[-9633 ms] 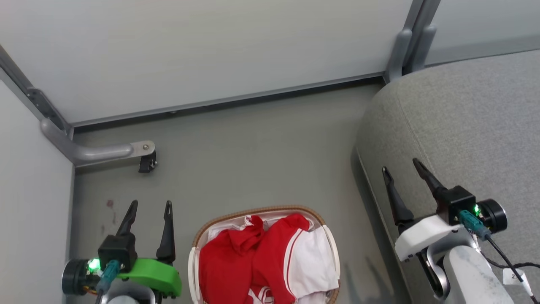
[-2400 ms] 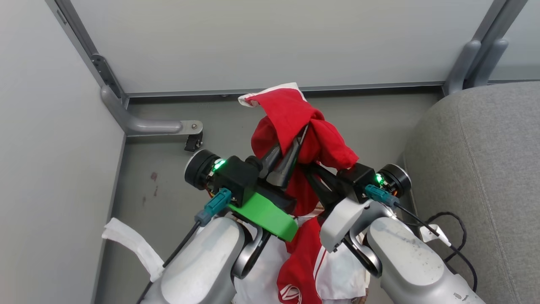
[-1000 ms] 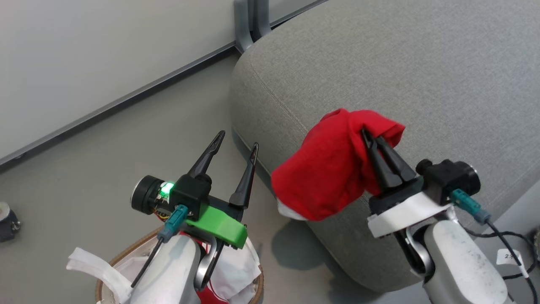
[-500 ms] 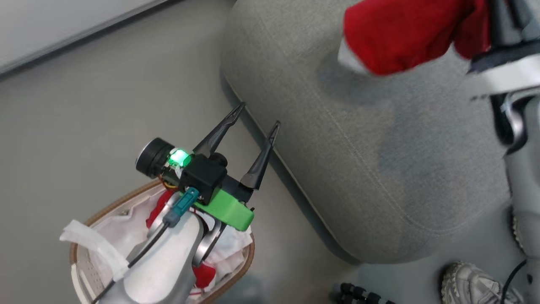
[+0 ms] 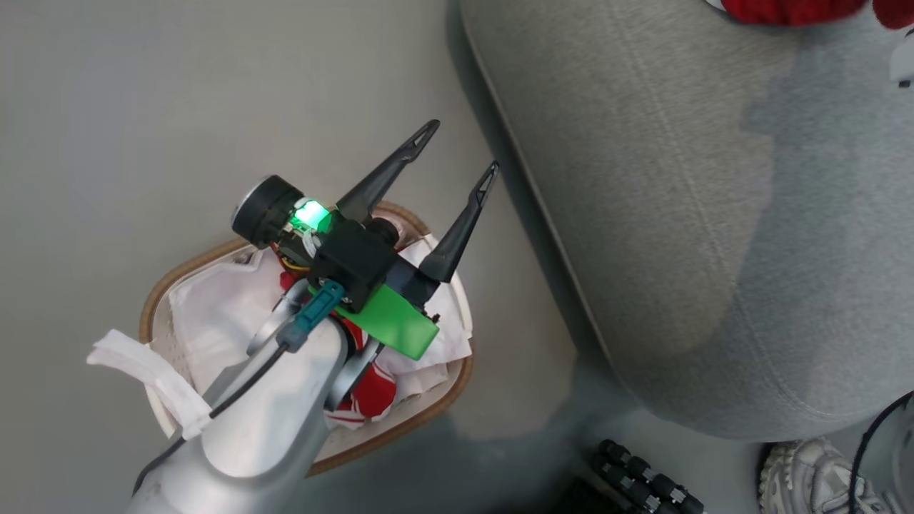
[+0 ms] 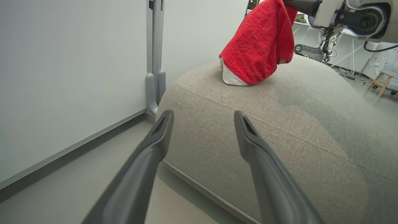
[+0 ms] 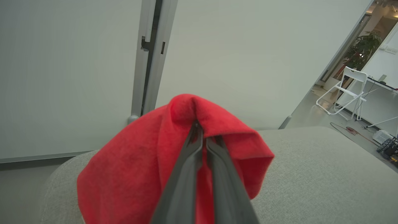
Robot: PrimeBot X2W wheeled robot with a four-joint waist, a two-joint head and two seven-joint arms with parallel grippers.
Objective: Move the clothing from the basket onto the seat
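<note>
My right gripper [image 7: 200,135] is shut on a piece of red clothing [image 7: 130,168], held over the grey seat [image 7: 311,171]. In the left wrist view this clothing [image 6: 258,46] hangs down and its white lower edge touches the seat [image 6: 279,109]. My left gripper [image 5: 460,150] stands open and empty above the basket [image 5: 175,273], by the seat's edge [image 5: 643,178]. More red and white clothing [image 5: 375,396] lies in the basket, partly hidden under my left arm. A strip of the held clothing [image 5: 785,11] shows at the head view's top edge.
A white liner sheet [image 5: 214,307] lines the basket. A person's shoe [image 5: 807,478] and a black ribbed part [image 5: 635,478] are on the floor by the seat's near corner. Grey wall panels and a post [image 6: 154,62] stand behind the seat. A white folding chair [image 7: 348,90] is far off.
The head camera has swung, so the whole picture has shifted. My right gripper has carried the red clothing farther over the seat. My left gripper stays open over the basket.
</note>
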